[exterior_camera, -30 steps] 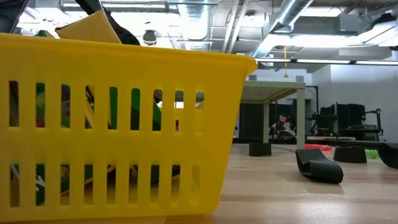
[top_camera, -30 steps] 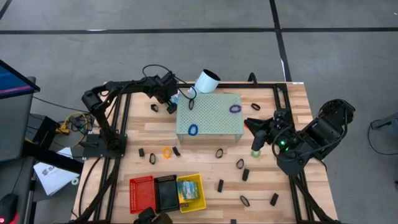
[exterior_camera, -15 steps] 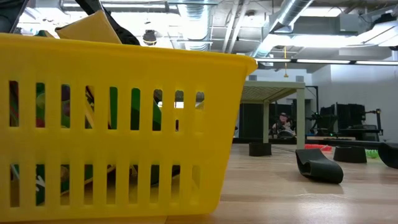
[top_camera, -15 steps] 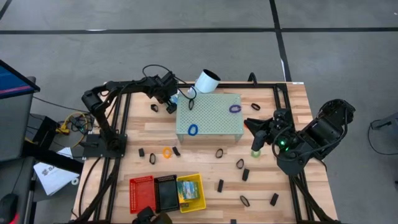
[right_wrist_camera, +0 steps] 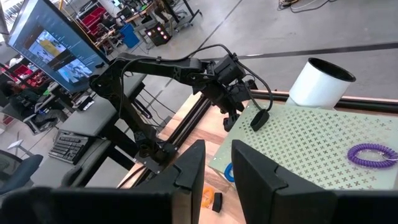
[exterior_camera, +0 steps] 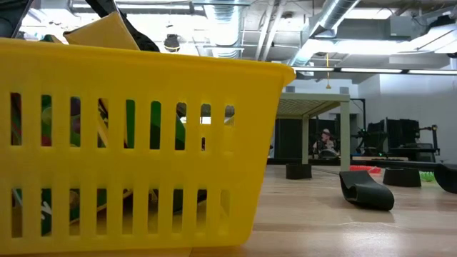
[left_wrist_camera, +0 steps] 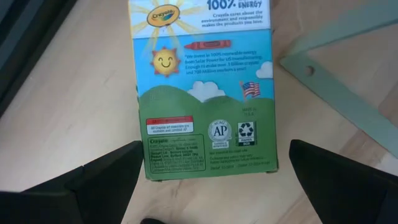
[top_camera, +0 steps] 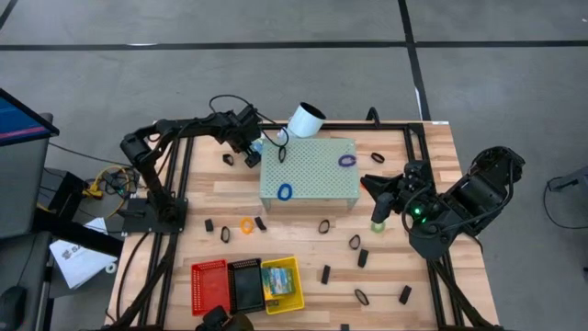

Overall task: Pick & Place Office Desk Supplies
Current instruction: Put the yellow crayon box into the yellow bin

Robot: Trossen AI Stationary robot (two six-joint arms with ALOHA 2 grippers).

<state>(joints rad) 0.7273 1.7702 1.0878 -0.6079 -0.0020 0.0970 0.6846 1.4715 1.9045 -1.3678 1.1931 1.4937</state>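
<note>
The crayon box (left_wrist_camera: 205, 87) lies flat on the worktop (top_camera: 303, 241), directly under my left hand (top_camera: 253, 147) and just beside the corner of the green block (top_camera: 310, 173). The fingers (left_wrist_camera: 99, 180) of this hand are wide apart, one on each side of the box, and they hold nothing. My right hand (top_camera: 377, 188) waits at the other side of the block, fingers nearly together, with nothing between them.
</note>
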